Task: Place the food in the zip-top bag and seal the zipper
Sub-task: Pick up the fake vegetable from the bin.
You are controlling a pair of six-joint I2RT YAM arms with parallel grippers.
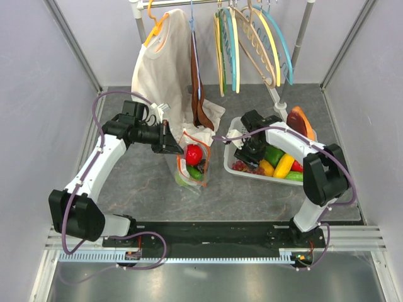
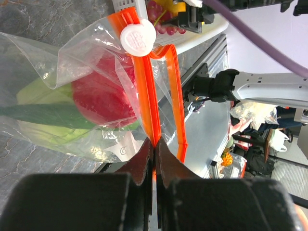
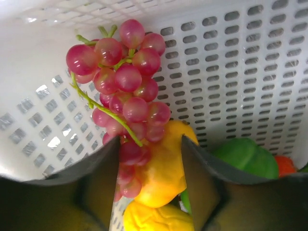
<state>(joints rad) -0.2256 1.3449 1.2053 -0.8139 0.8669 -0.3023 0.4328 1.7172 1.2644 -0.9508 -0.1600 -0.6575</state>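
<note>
Crinkly clear plastic bag [image 2: 57,53], glossy orange zipper [image 2: 144,96], shiny red grapes [image 3: 127,77], white plastic basket [image 3: 250,57], matt grey table [image 1: 138,182]

1. The left gripper [image 2: 154,150] is clamped on the zipper [image 2: 144,96], leaving you a wide opening into the zip-top bag [image 1: 191,168].
2. The white garment [image 1: 160,69] hangs just behind it.
3. Grapes [image 3: 125,91] and a yellow fruit [image 3: 163,171] fill the gap in the right gripper's [image 3: 150,144] spread jaws, with the basket [image 3: 250,72] wall beyond.
4. The bare desk [image 1: 138,189] in front is free.

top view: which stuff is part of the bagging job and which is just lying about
Job: bag, zipper, red fruit, grapes, yellow fruit, green pepper.
Lying about: white shirt, hangers, basket.
</note>
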